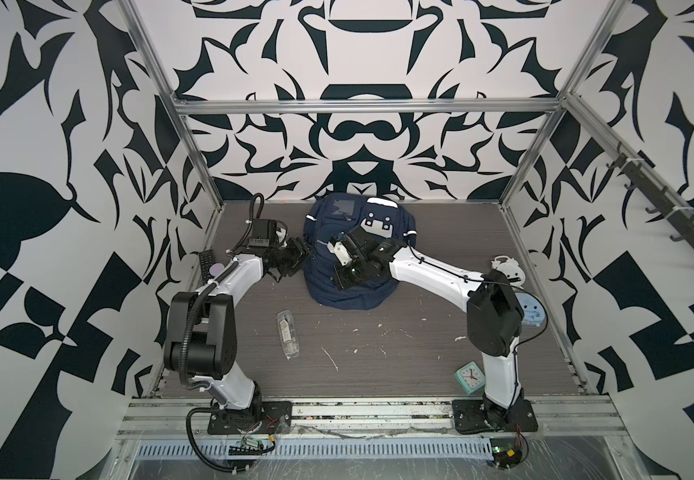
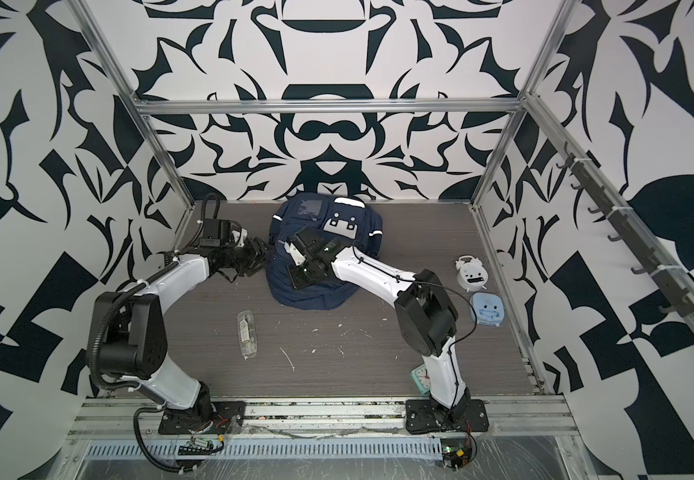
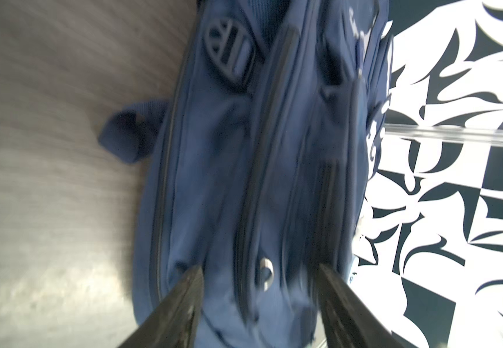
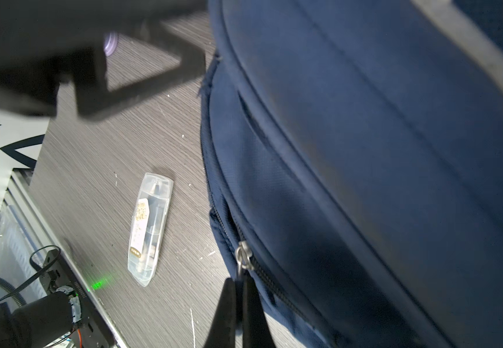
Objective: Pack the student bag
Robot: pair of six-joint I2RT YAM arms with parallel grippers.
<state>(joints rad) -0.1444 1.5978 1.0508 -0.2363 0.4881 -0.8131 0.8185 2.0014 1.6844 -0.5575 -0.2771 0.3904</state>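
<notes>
While sprawled flat at twelve o'clock on the table [image 1: 420, 332], hard against the back wall, shows its front face up in both top views: student bag [image 1: 349, 297]. Reaching in from four o'clock, right gripper [image 4: 238, 281], pinched tight on the zipper pull [image 4: 242, 256] along the bag's side seam. Over at the bag's nine o'clock, left gripper [image 3: 259, 271], fingers [image 3: 184, 301] spread wide, holding nothing, blue fabric blurred beyond. Loose on the table at seven o'clock from the bag: clear plastic case [image 1: 288, 334]. Down at five o'clock, by the right arm's base, small teal clock [image 1: 471, 376]. Out at three o'clock, white alarm clock [image 1: 507, 270], pale blue object [image 2: 487, 309] near it. At nine o'clock, remote [image 1: 205, 266], half hidden behind the left arm.
</notes>
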